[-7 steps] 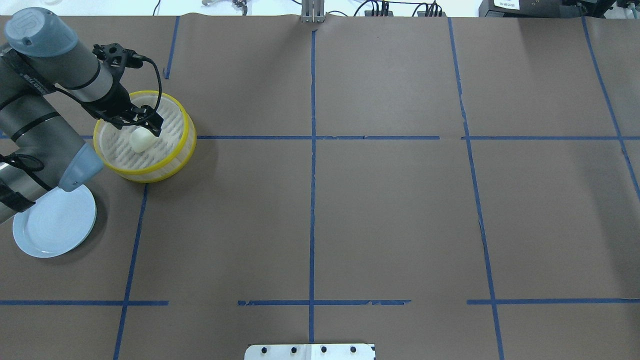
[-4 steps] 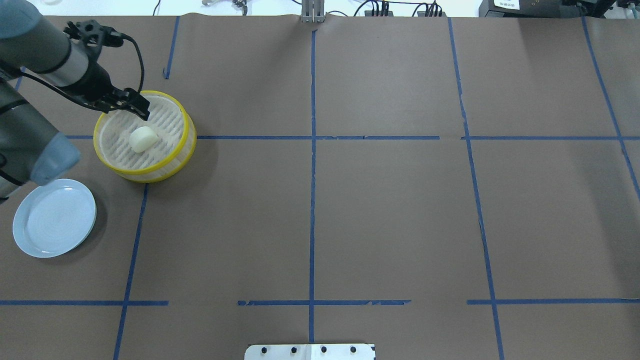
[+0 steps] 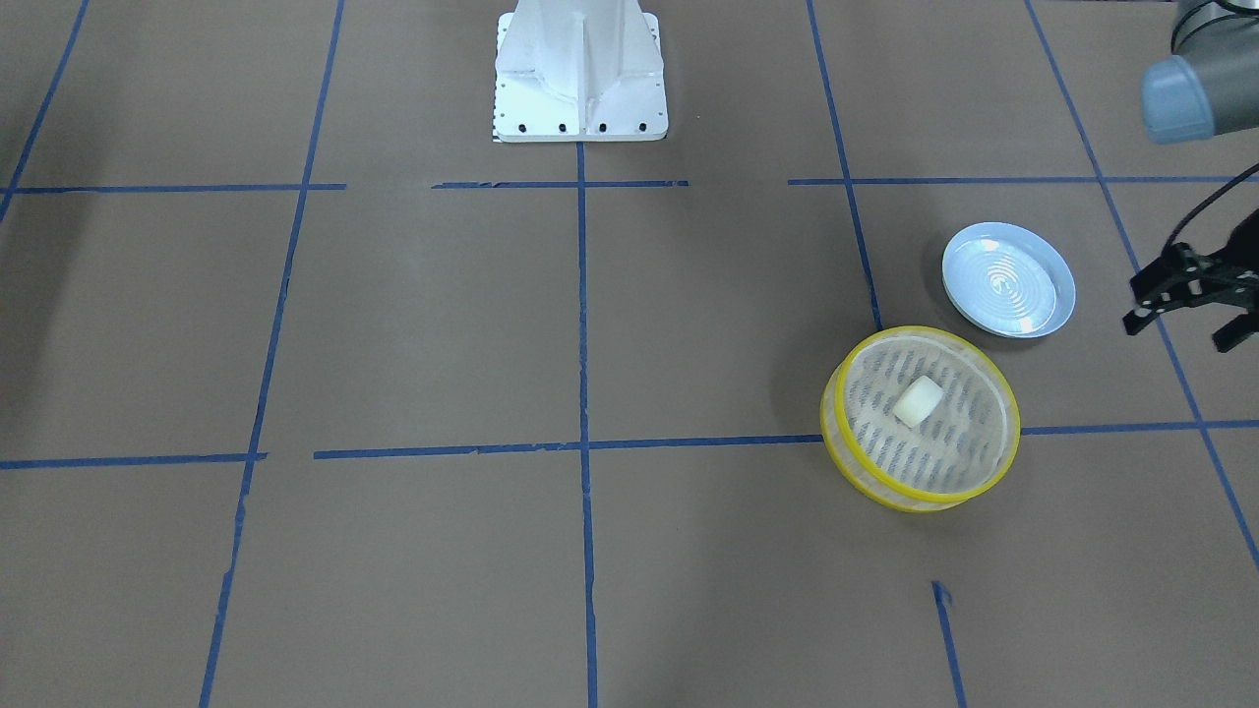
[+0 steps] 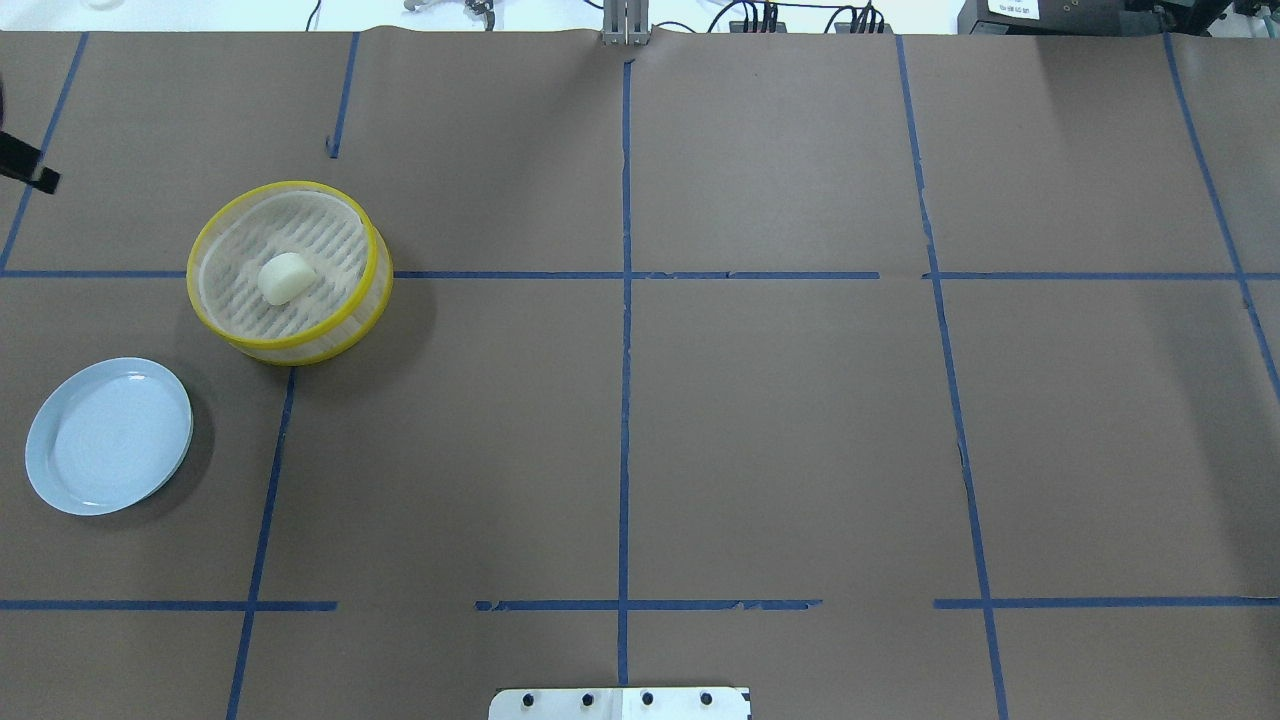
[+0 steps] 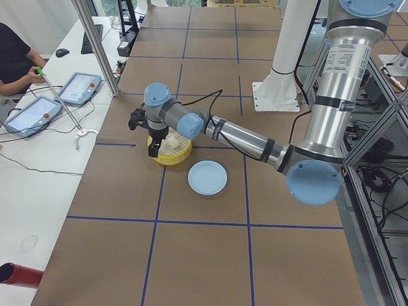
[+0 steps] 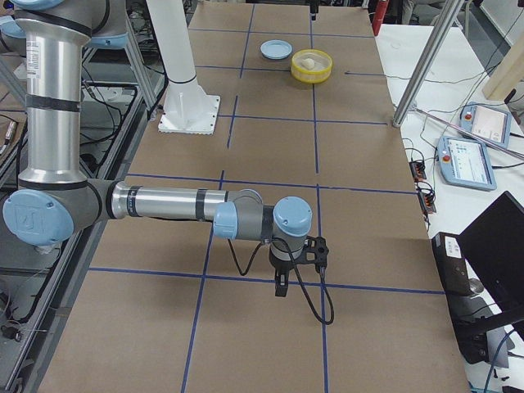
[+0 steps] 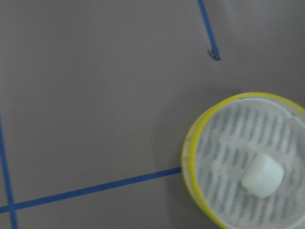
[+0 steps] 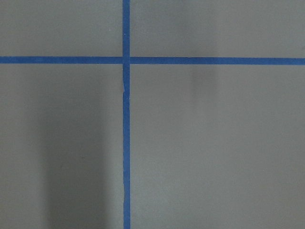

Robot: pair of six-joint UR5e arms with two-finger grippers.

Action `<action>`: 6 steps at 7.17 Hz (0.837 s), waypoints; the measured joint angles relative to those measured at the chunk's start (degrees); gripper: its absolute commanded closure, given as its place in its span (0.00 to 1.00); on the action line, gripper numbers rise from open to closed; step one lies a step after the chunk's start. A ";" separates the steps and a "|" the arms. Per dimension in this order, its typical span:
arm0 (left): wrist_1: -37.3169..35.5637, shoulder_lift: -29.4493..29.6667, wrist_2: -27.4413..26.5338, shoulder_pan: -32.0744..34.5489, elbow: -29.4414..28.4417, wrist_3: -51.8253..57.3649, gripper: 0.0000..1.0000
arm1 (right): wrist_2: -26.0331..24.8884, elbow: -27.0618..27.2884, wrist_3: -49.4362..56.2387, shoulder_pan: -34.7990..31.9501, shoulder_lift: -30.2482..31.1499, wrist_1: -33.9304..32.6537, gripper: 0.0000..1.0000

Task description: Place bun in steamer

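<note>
The left arm has pulled back off the basket toward the table's left end, and the piece it carried stays behind. Nearest the robot lies the round pale blue plate (image 4: 60,480). Beyond it, the round shallow steamer (image 4: 335,250), with yellow rims and a slotted pale floor, holds the small cream-white chunky bun (image 4: 284,277), which lies free near the middle. Farther out, the left gripper (image 3: 1183,327) hangs with fingers spread, holding nothing. The right gripper (image 6: 282,285), well apart, is spread open too. The placing looks done; at most the retreat remains.

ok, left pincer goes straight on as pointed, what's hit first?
Probably the bare table paper: the left pincer, open, points down beside the steamer, not over it. Height unclear.
</note>
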State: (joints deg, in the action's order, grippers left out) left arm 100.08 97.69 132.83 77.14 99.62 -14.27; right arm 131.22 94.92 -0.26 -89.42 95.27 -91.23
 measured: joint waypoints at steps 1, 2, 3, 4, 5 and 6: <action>-0.04 -3.87 0.11 3.92 -0.66 6.86 0.00 | 0.00 0.00 0.00 0.00 0.00 0.00 0.00; 0.00 -7.70 0.20 6.85 -1.45 12.43 0.00 | 0.00 0.00 0.02 -0.02 0.00 0.00 0.00; 0.26 -11.48 0.28 8.52 -2.44 16.47 0.00 | 0.00 0.00 0.04 -0.02 0.00 0.00 0.00; 0.56 -13.99 0.29 9.40 -3.88 18.45 0.00 | 0.00 0.00 0.02 0.00 0.00 0.00 0.00; 0.51 -14.98 0.33 9.96 -5.15 19.15 0.00 | 0.00 0.00 0.01 0.00 0.00 0.00 0.00; 0.19 -15.26 0.36 10.36 -5.53 19.32 0.00 | 0.00 0.00 0.00 -0.02 0.00 0.00 0.00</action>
State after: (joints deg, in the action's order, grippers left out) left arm 100.28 82.43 133.18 87.51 94.10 5.04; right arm 131.22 94.92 -0.26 -89.44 95.27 -91.23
